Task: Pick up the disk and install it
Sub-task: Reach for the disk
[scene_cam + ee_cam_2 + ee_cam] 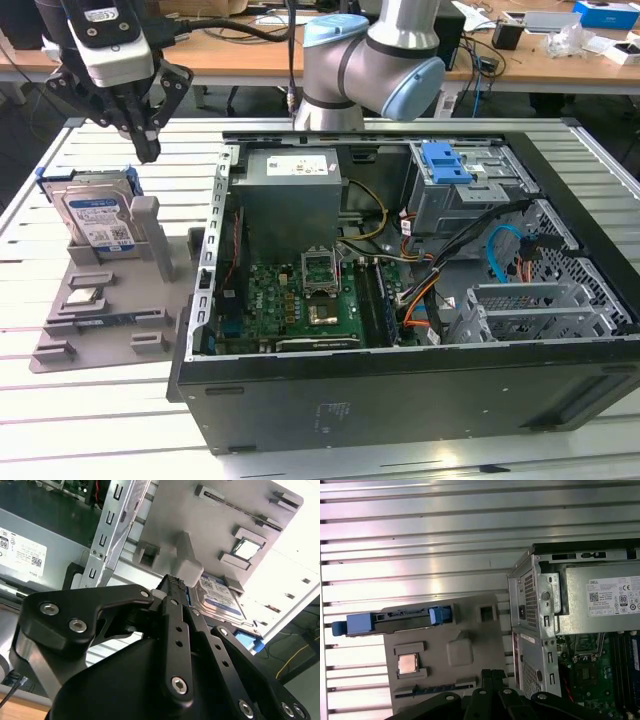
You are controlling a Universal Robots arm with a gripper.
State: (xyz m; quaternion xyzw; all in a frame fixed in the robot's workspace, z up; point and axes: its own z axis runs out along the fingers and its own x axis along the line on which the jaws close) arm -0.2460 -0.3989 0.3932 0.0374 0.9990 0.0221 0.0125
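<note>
Disk [98, 215] is standing on edge in a grey rack [110, 335], exterior view's left, likely offering its top edge to the closed, empty gripper [147, 152] hovering near it.

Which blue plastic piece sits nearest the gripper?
The bright blue bracket around the silver hard drive, upright in the grey holder beside the case, close to the black gripper; the blue latch sits inside the case.
</note>
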